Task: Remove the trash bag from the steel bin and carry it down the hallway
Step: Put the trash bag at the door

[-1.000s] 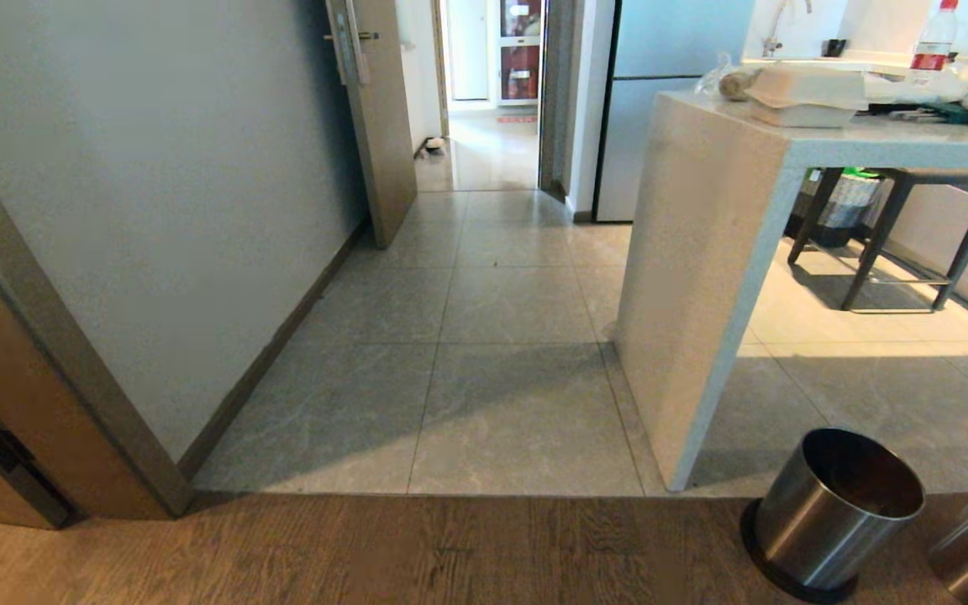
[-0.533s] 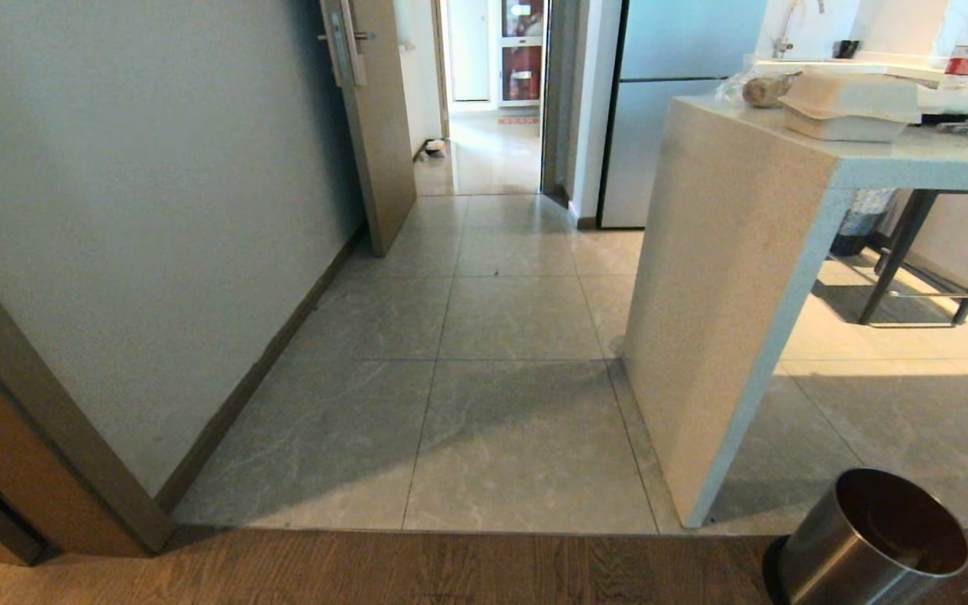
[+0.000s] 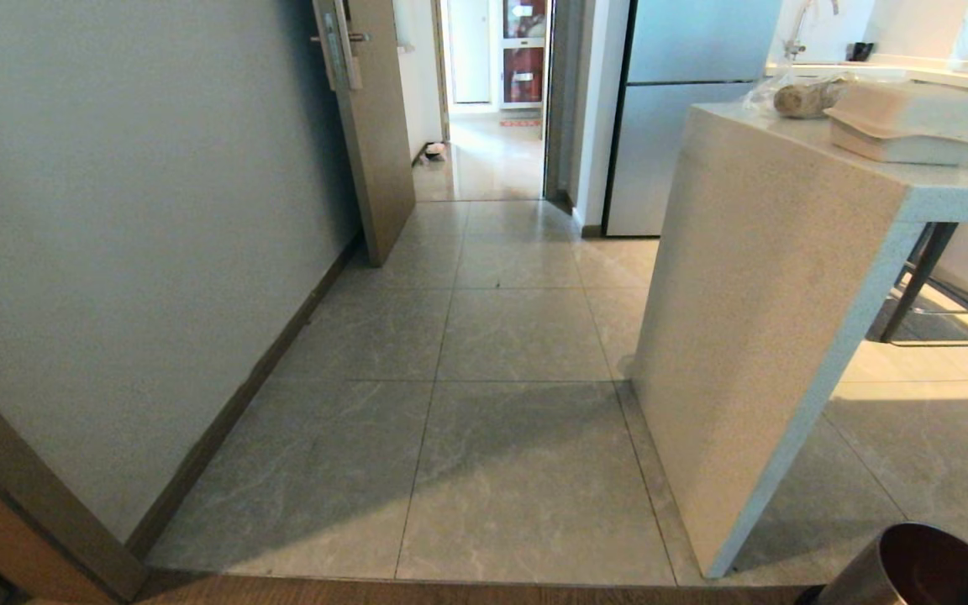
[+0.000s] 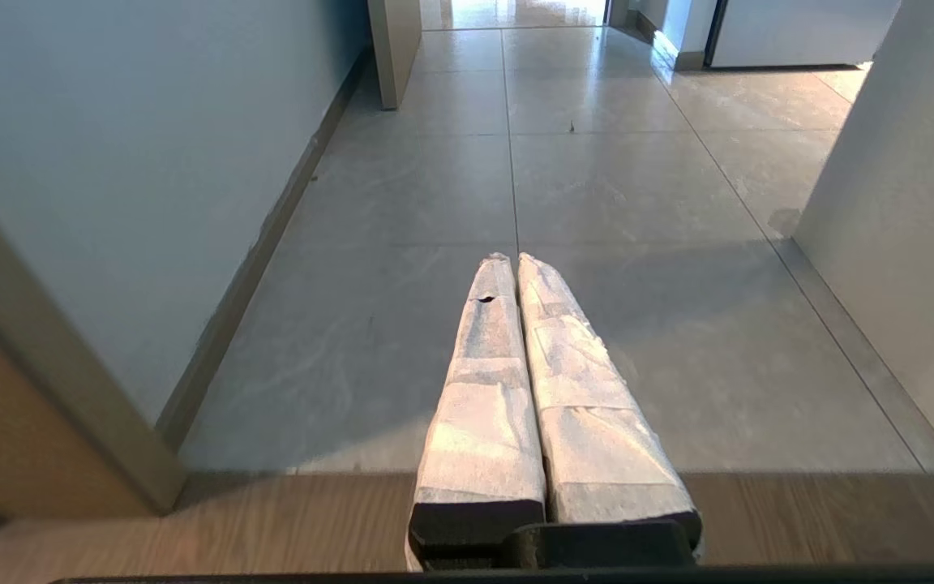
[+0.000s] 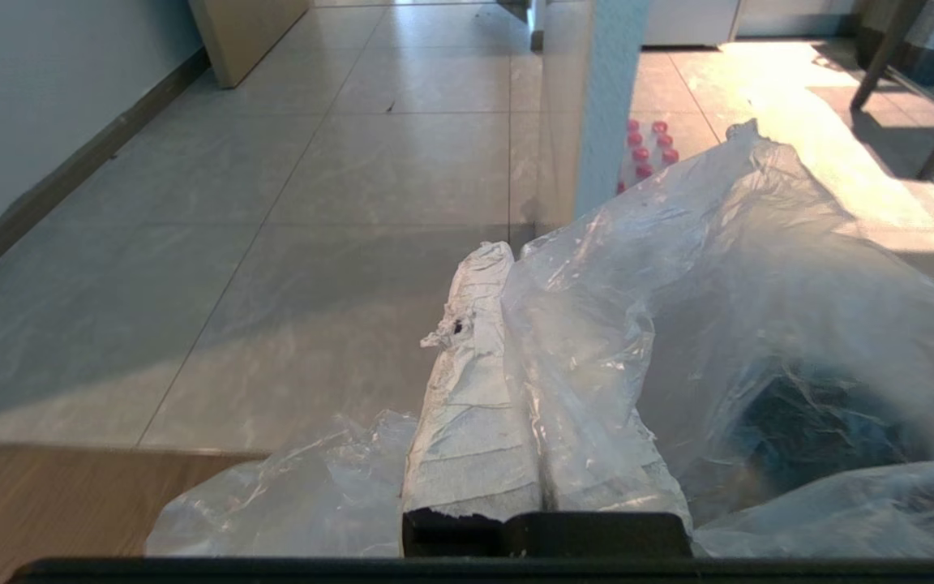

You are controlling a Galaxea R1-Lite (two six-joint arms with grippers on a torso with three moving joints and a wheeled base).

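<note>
Clear plastic of the trash bag (image 5: 726,308) is pinched in my right hand (image 5: 507,251); left hand (image 4: 513,261) closed, empty, level. Only my head view shows the steel bin (image 3: 912,571).

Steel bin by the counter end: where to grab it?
Top rim of the small round brushed-steel bin, from above: it stands upright, mouth open, so one tool finger probably fits inside and one outside the thin wall. The round body looks too wide and smooth to span.

stone counter (image 3: 753,336), takeaway box (image 3: 904,126), fridge (image 3: 669,118), open door (image 3: 375,126)
</note>
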